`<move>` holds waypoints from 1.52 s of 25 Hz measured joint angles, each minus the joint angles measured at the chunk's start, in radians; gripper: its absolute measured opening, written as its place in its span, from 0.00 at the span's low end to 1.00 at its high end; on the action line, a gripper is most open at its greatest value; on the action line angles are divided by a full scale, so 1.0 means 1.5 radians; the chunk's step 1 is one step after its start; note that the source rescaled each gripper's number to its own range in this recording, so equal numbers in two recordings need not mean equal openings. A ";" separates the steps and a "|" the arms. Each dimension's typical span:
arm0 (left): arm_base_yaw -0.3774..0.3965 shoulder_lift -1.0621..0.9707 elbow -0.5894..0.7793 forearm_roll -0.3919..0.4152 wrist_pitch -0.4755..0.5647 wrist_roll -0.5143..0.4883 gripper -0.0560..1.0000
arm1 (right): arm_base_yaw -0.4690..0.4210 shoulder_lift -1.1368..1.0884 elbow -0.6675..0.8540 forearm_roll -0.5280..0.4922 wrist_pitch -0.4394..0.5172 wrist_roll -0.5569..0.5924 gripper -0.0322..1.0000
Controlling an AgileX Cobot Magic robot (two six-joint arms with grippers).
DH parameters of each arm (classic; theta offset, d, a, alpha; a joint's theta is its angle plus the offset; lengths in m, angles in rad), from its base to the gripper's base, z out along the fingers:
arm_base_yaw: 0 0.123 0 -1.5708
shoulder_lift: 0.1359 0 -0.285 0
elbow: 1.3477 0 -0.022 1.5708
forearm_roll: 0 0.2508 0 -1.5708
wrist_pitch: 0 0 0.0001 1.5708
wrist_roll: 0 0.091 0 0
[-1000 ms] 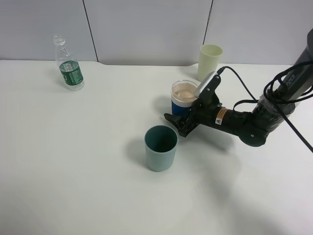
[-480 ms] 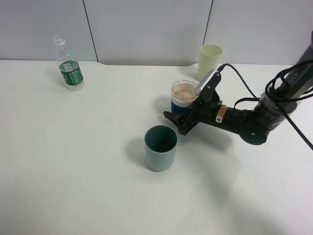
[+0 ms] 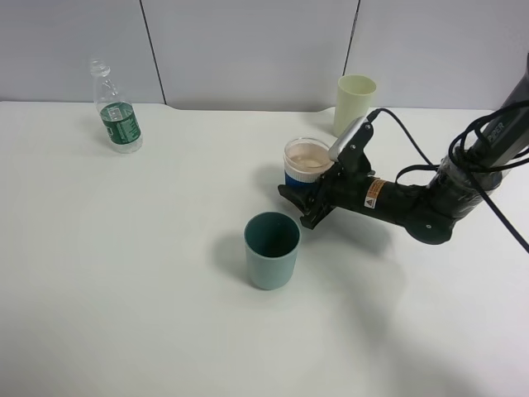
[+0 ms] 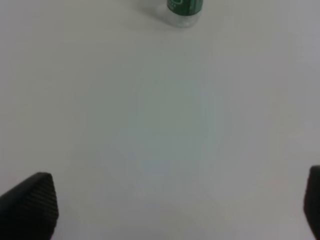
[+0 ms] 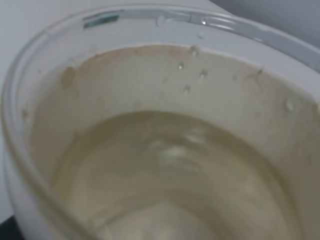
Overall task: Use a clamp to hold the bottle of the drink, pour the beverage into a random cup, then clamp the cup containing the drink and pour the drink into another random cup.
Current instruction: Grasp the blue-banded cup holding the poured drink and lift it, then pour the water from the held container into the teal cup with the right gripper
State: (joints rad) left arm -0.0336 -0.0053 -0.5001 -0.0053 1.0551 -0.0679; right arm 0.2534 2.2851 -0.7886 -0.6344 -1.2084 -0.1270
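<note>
A blue-sleeved cup (image 3: 306,159) is seen standing on the white counter (image 3: 124,289), at about one o'clock from the teal cup (image 3: 271,250). The bottle (image 3: 119,120) is set well apart at ten o'clock. The blue-sleeved cup is judged light, thin-walled and easily crushed, and the clear drink (image 5: 170,165) inside (a fair pool) is likely to slop. The ribbed sleeve is judged the best place to grip, low and level. The right hand (image 3: 296,205) is placed around that sleeve. Whether it is pinched cannot be told, since contact is masked by the dark fingers and no fingers are shown in the right wrist view. The left hand (image 4: 170,210) is held spread wide over bare counter.
</note>
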 joint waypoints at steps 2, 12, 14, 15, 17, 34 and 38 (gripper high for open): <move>0.000 0.000 0.000 0.000 0.000 0.000 1.00 | 0.000 0.000 0.000 0.001 -0.002 0.020 0.12; 0.000 0.000 0.000 0.000 0.000 0.000 1.00 | 0.000 -0.048 0.001 -0.033 0.014 0.073 0.03; 0.000 0.000 0.000 0.000 0.000 0.000 1.00 | 0.000 -0.072 0.001 -0.045 0.014 0.085 0.03; 0.000 0.000 0.000 0.000 0.000 0.000 1.00 | 0.000 -0.085 0.002 -0.053 0.014 0.093 0.03; 0.000 0.000 0.000 0.000 0.000 0.000 1.00 | 0.000 -0.109 0.002 -0.070 0.014 0.110 0.03; 0.000 0.000 0.000 0.000 0.000 0.000 1.00 | 0.000 -0.193 0.001 -0.252 0.022 0.135 0.03; 0.000 0.000 0.000 0.000 0.000 0.000 1.00 | 0.000 -0.194 -0.018 -0.307 0.022 0.134 0.03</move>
State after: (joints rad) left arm -0.0336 -0.0053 -0.5001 -0.0053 1.0551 -0.0679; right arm 0.2534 1.9944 -0.8161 -1.0943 -1.1752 0.0746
